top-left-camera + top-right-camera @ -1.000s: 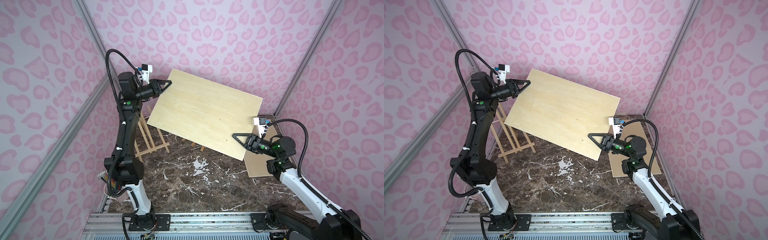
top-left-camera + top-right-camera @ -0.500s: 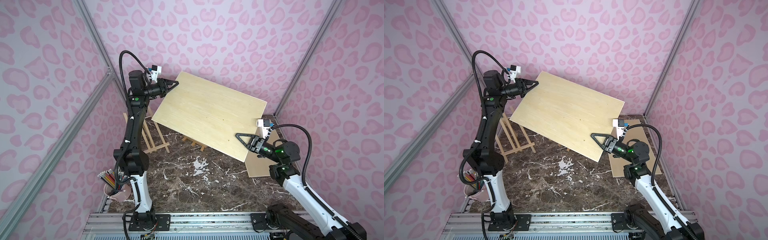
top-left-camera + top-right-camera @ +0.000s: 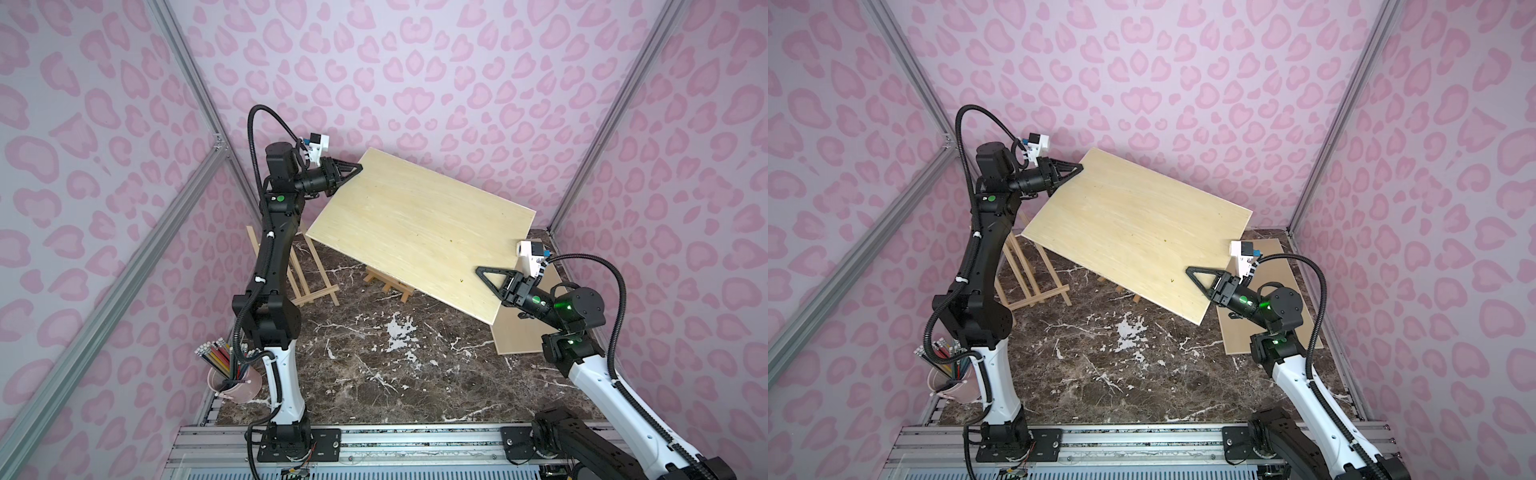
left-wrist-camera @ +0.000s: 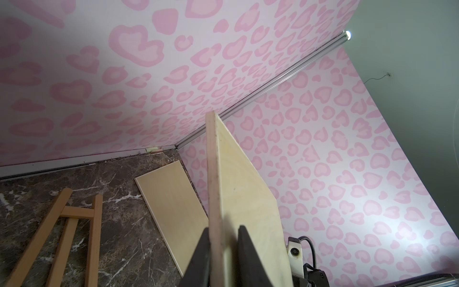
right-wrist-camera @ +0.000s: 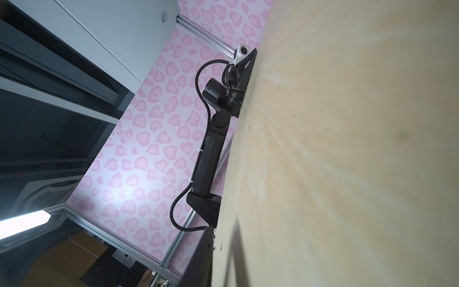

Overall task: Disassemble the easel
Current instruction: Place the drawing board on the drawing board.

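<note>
Left wrist view shows the left gripper (image 4: 223,233) clamped on the edge of the large wooden board (image 4: 238,188), with a dark finger against each face; in both top views the board hangs tilted, clear of the marble table (image 3: 374,374), and is held at its far left corner; the right gripper (image 3: 481,271) is closed on the near right corner, one finger lying across the top face; the wooden easel frame (image 3: 309,286) sits on the table beside the left arm; a smaller board (image 3: 523,336) lies flat near the right arm.
</note>
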